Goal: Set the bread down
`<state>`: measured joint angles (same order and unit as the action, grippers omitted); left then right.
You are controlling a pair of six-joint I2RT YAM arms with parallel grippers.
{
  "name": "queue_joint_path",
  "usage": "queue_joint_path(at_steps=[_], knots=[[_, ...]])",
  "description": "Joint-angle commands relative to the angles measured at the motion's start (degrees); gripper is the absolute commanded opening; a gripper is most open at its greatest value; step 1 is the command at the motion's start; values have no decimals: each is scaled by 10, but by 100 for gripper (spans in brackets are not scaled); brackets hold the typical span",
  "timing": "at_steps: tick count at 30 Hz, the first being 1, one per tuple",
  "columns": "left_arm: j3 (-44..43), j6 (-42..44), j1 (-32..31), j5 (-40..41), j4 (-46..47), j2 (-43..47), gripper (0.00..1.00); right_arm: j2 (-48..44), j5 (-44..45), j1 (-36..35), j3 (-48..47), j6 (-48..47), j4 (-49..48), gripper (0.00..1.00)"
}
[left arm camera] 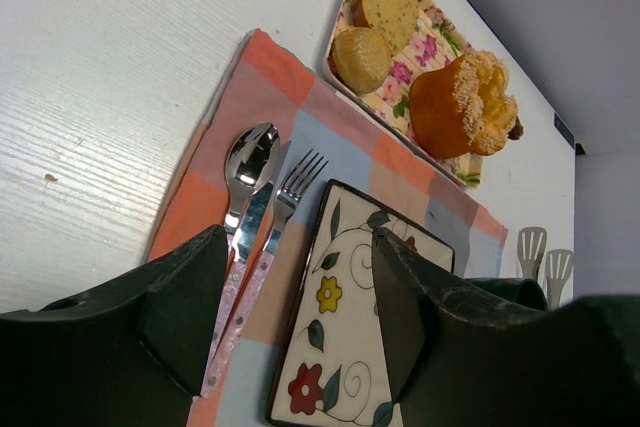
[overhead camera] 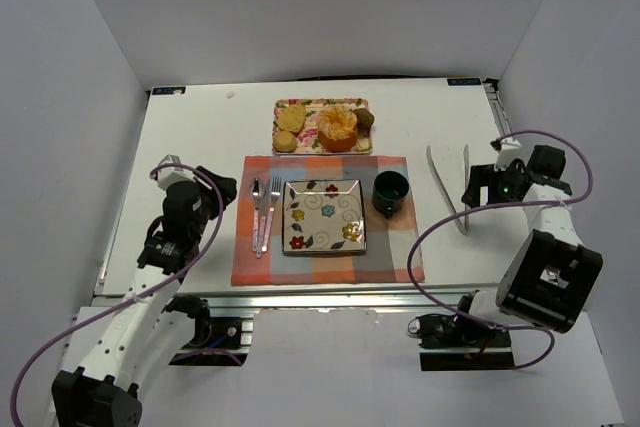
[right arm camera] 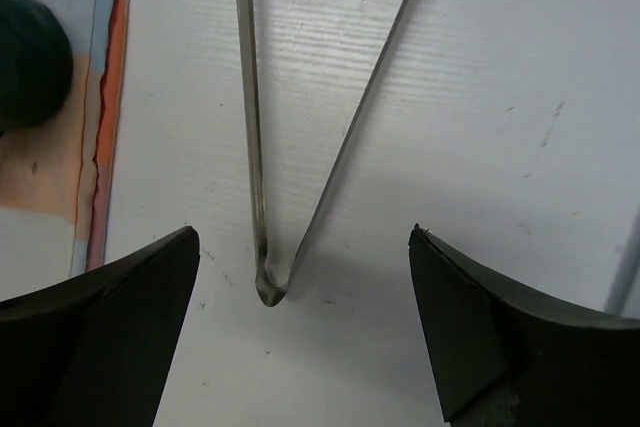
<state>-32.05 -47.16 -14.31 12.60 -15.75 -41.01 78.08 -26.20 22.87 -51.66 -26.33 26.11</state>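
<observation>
The bread [overhead camera: 338,127] sits on the tray [left arm camera: 435,42]; left end effector [left arm camera: 300,257] and right end effector [right arm camera: 303,257], above tongs [right arm camera: 250,97], both gape.

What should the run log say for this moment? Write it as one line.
bread: on tray, untouched | plate: bare | tongs: lying free | right gripper: open, above tongs hinge | left gripper: open, empty

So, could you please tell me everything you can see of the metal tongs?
The tongs are thin silvery metal, two arms joined at a bend nearest the robot and spreading to slotted flat ends. They lie flat in a V on the white table, right of the placemat. The open right gripper straddles the bend, touching nothing.
</observation>
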Motion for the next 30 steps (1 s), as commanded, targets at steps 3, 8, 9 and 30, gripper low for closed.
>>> queue_joint_path(at_steps=[3,8,9,30], knots=[[1,0,3,-15,10,15,69,13,-10,-1,32,14,-39,89],[1,1,3,-13,-1,23,69,51,33,-27,53,46,-72,89],[1,0,3,-13,-2,25,69,58,40,-41,55,48,-76,89],[-8,-6,3,1,-19,23,69,127,127,-158,-8,114,-179,10]])
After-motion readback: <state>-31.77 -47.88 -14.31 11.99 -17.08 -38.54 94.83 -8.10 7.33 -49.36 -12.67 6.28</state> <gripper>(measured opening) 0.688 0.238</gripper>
